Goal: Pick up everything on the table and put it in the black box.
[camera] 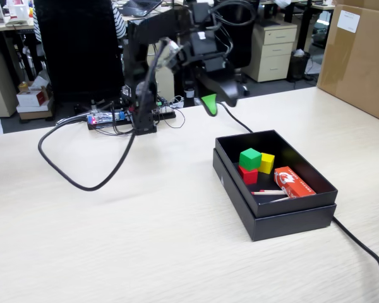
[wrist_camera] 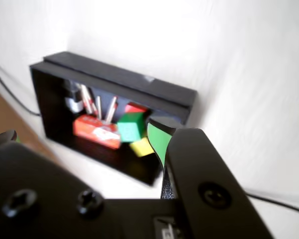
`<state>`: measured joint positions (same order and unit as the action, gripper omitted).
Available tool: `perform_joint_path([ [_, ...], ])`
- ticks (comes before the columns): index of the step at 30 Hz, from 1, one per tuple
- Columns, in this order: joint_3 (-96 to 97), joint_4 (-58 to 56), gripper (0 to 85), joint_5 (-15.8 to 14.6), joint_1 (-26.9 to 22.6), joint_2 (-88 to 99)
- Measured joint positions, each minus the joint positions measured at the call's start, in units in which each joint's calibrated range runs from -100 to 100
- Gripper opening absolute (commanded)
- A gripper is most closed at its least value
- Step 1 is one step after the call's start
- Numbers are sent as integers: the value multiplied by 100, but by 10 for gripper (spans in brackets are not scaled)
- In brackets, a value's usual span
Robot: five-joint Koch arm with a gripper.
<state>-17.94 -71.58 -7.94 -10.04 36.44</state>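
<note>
The black box [camera: 275,208] sits on the table [camera: 114,240] right of centre in the fixed view. Inside it the green cube [camera: 250,158] rests on the red cube [camera: 248,175], with the yellow cube [camera: 266,163] beside them. My gripper [camera: 220,101] hangs raised above the table behind the box, open and empty. The wrist view looks down past the wide-apart jaws of the gripper [wrist_camera: 82,134] at the box [wrist_camera: 114,77], the green cube [wrist_camera: 130,126], the yellow cube [wrist_camera: 142,147] and part of the red cube [wrist_camera: 134,107].
An orange-red packet [camera: 293,182] and thin sticks [camera: 268,192] also lie in the box. A black cable [camera: 82,180] loops over the table on the left; another cable [camera: 366,252] runs off at the front right. A big cardboard box [camera: 360,57] stands at the far right.
</note>
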Motion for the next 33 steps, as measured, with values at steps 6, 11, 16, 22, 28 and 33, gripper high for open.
perform_joint_path([
  [6, 3733, 1146, 504, 156, 293, 3210],
  [11, 5751, 2176, 508, 249, 591, 4634],
  [16, 7175, 3244, 509, 498, 884, 5437],
  [22, 8480, 4003, 523, 698, 1011, 6123],
  [28, 9265, 4599, 523, 723, 1040, 6201],
  [33, 9950, 5281, 523, 811, 1040, 6227],
])
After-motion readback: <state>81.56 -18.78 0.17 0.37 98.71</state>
